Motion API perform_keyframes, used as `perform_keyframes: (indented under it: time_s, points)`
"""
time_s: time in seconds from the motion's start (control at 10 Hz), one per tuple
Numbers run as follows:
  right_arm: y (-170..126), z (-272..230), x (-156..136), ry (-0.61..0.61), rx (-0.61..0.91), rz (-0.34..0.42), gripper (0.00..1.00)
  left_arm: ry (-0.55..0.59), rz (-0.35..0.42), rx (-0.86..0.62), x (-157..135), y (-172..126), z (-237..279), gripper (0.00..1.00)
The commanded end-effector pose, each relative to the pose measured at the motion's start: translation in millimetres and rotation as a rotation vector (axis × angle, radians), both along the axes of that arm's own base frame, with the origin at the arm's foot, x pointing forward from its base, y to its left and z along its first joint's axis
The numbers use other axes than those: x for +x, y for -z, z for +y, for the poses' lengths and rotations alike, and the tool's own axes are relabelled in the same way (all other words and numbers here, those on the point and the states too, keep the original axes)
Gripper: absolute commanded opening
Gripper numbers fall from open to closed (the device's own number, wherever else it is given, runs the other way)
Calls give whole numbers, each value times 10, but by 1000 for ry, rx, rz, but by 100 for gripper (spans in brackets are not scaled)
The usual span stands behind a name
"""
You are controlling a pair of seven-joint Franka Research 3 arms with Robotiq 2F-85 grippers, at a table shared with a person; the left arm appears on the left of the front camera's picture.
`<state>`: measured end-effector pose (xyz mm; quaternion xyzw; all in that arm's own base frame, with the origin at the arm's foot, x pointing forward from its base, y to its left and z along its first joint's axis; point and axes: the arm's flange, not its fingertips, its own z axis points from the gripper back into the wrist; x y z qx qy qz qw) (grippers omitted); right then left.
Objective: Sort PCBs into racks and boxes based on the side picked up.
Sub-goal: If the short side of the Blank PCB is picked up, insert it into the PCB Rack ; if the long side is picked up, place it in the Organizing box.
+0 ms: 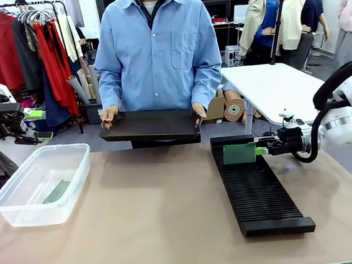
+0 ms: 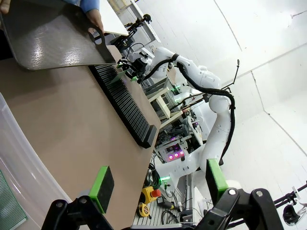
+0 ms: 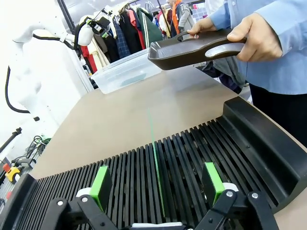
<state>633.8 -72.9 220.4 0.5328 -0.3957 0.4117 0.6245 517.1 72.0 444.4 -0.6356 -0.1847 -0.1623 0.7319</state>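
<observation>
With your right gripper [image 3: 156,184] spread wide around the circuit board [image 1: 240,153] standing in the rack [image 1: 256,186], holding nothing, a crooked retreat could clip it and topple it from its slot.

Bright even indoor light, soft shadows, wide-angle wrist distortion.

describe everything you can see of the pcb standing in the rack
The PCB is a thin, flat green rectangular board standing upright on edge in a slot near the far end of the long black rack. In the right wrist view it shows edge-on as a narrow green line rising from between the slats. The right gripper sits just beside it with its green pads spread open on either side, not clamping it. Only the rack touches it.
</observation>
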Motion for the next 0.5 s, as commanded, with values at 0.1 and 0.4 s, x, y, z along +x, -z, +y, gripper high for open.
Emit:
perform_keyframes:
  time_s: [0.1, 0.4]
  points:
    - [-32, 3, 8, 0, -1, -11, 100, 2, -3, -2, -12, -17, -2, 100]
    - [-32, 3, 8, 0, -1, -11, 100, 2, -3, -2, -12, -17, -2, 100]
